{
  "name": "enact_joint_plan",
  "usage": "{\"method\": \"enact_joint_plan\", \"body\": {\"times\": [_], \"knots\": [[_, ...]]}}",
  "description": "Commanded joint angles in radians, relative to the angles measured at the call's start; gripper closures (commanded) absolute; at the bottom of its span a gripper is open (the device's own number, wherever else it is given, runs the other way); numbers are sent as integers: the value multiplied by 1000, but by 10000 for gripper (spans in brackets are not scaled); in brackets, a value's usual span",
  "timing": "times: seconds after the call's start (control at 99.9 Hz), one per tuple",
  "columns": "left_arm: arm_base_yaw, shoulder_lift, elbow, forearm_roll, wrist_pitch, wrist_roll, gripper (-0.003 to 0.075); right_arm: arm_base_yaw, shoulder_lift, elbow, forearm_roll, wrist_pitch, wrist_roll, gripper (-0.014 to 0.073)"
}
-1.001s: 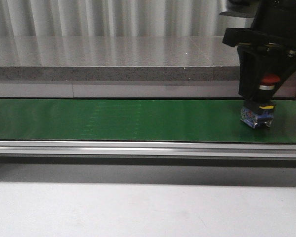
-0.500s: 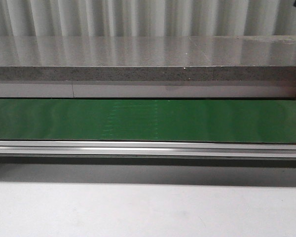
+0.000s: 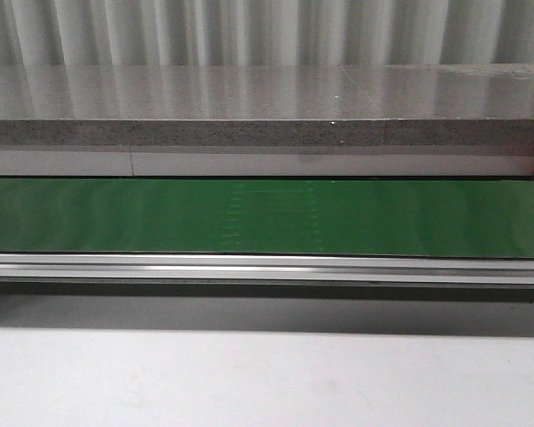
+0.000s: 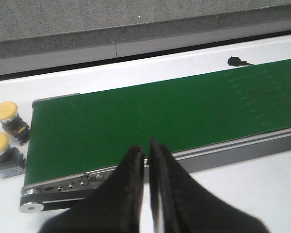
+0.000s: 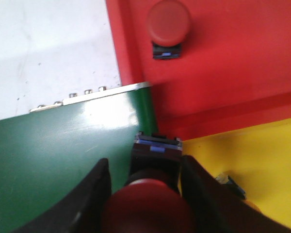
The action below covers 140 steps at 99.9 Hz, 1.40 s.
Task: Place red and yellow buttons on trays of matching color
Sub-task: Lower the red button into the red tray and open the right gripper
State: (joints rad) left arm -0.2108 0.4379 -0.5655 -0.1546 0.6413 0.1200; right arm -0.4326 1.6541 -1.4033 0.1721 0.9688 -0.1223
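Observation:
In the right wrist view my right gripper is shut on a red button with a dark base. It holds it above the end of the green belt, where the red tray and the yellow tray meet. Another red button lies in the red tray. In the left wrist view my left gripper is shut and empty over the belt's near rail. Two yellow buttons stand on the white surface past the belt's end. Neither gripper shows in the front view.
The green conveyor belt runs across the front view with a metal rail along its near side and a grey stone ledge behind. A small dark-and-clear part lies in the yellow tray. A small black object lies beyond the belt.
Earlier my right gripper held the red button on the belt at the right of the front view. It has since left that view with the button. The belt's faint marks drifted right.

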Motion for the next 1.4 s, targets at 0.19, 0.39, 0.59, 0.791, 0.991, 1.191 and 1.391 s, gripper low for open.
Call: {"method": "enact_joint_plan", "body": {"times": [0.19, 0.39, 0.59, 0.791, 0.991, 1.191, 1.391], "knots": [[-9, 4, -25, -15, -64, 3, 726, -35, 73, -65, 4, -131, 14, 509], [-9, 4, -25, -15, -64, 3, 726, -35, 161, -106, 4, -157, 14, 509], [-9, 4, -25, -15, -64, 3, 726, -35, 221, -109, 4, -181, 14, 509], [-9, 4, -25, -15, -64, 3, 726, -35, 250, -109, 4, -182, 14, 410], [-9, 4, -25, -15, -64, 3, 725, -35, 251, -110, 4, -200, 14, 98], [-9, 4, -25, -15, -64, 3, 726, -35, 217, -110, 4, -194, 8, 85], [-9, 4, -25, -15, -64, 3, 726, 1, 101, -67, 4, -193, -31, 177]]}}
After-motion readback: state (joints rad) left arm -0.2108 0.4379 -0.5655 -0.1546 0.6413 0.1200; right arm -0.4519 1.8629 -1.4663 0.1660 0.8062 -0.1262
